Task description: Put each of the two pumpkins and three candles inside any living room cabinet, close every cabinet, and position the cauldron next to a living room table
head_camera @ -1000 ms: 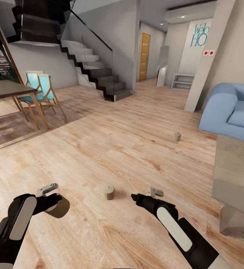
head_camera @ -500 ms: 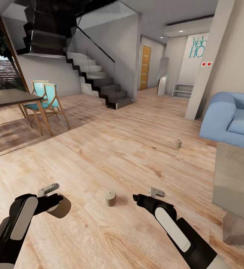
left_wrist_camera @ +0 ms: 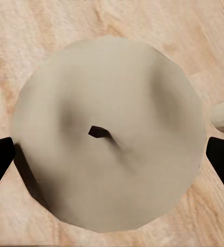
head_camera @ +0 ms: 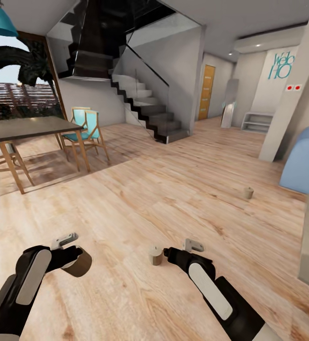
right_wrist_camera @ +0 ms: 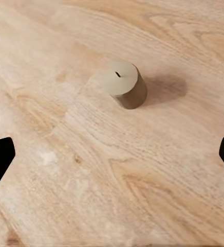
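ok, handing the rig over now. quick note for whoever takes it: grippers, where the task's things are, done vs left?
Left gripper: shut on a candle, held above the wood floor.
Right gripper: open, empty, just beside the second candle, which stands upright on the floor.
Third candle: upright on the floor farther ahead to the right, near the blue sofa.
Done: one candle picked up.
Left: grab the other two candles, stow all three plus both pumpkins in a cabinet, close the cabinets, put the cauldron by the table.
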`<state>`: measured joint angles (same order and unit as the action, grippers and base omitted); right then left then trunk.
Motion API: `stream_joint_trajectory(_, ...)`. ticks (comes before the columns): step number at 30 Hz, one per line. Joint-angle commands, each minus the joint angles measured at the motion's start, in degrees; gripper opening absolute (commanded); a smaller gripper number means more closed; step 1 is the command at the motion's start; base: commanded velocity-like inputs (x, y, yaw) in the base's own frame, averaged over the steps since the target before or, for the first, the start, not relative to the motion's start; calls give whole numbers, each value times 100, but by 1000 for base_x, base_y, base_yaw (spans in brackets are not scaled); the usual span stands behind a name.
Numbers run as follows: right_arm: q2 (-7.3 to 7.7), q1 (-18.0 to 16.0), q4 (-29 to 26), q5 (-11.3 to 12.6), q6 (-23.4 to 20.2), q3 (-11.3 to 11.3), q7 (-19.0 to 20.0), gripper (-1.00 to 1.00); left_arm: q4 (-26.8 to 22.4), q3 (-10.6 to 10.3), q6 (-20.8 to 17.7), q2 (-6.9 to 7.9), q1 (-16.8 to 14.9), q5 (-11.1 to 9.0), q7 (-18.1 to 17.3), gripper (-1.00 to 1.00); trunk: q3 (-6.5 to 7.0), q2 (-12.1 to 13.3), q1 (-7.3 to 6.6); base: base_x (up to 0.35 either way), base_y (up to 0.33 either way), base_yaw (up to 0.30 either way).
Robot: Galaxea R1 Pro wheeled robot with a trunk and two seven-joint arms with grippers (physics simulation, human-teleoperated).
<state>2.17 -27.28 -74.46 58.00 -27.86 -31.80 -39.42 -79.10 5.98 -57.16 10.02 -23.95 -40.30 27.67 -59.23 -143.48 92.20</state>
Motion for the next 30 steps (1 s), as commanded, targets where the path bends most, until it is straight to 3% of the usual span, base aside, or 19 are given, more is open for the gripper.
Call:
stream_joint_trajectory(1,-11,-5,48,36,-8,-16,-45,100,-15,-3,-14,0,-3,-58,54,-100,-6,-3,-1,0,0,294)
stream_joint_trajectory(9,-178,-5,339,17,0,-183,-32,100,-58,-14,-14,15,42,-8,54,-100,-6,-3,-1,58,2,204)
stream_joint_trajectory(20,-188,-5,257,-8,-1,-227,-5,100,-61,-18,-14,18,61,1,51,-100,-6,-3,-1,295,103,7)
stream_joint_trajectory(25,-182,-5,248,-31,8,-475,-6,100,-68,-11,-14,18,75,4,47,-100,-6,-3,-1,332,5,0)
stream_joint_trajectory(30,-181,-5,258,-34,5,-526,-19,100,-76,-17,-14,15,77,-6,46,-100,-6,-3,-1,335,1,0)
